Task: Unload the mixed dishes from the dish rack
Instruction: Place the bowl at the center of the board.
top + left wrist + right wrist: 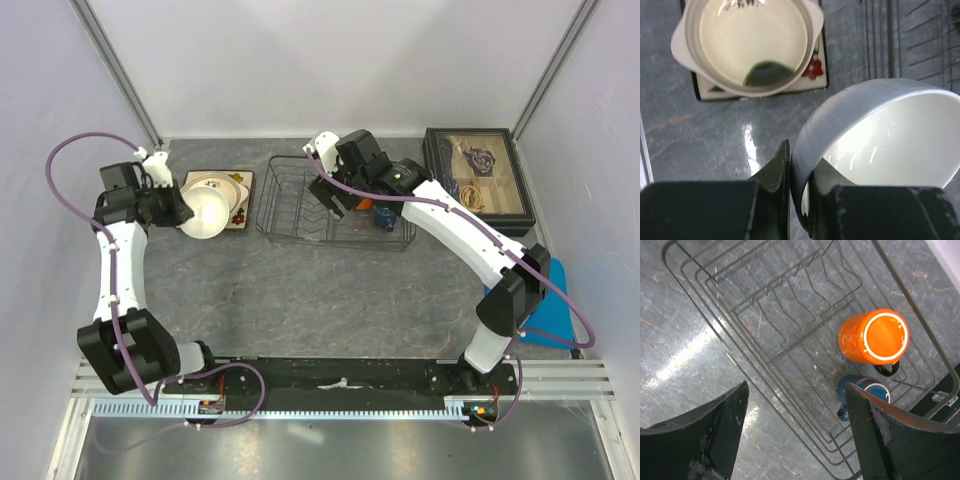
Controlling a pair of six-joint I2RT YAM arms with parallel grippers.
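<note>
**White bowl out at the left, cup and mug left in the rack**

The dish rack sits at the far middle of the table, and its zigzag plate slots are bare. Only two dishes remain in it, both at its right end: the orange cup, standing mouth-down, and just beside it the dark blue mug. Left of the rack, the square cream plate lies flat with the cream bowl sitting on it. I cannot make out a round pale plate anywhere.

The white bowl is the dish in hand. It hangs tilted on its edge at the near side of that stack, and I cannot tell whether it touches the table. I judge this to be the set-down step for the bowl, with unloading roughly two-thirds done. The next move calls for lowering the bowl level onto bare table or into the cream bowl, then letting go without knocking the stack.

My left claw is narrow, pinching the white bowl's rim with one finger inside the wall and one outside. My right claw stands wide and holds nothing. It hovers over the rack with the mug near its right finger and the cup a little farther off. To pick either, it would need to drop lower and centre on one of them, clear of the wires.

The black glass-lidded box at the far right is not part of the job.
</note>
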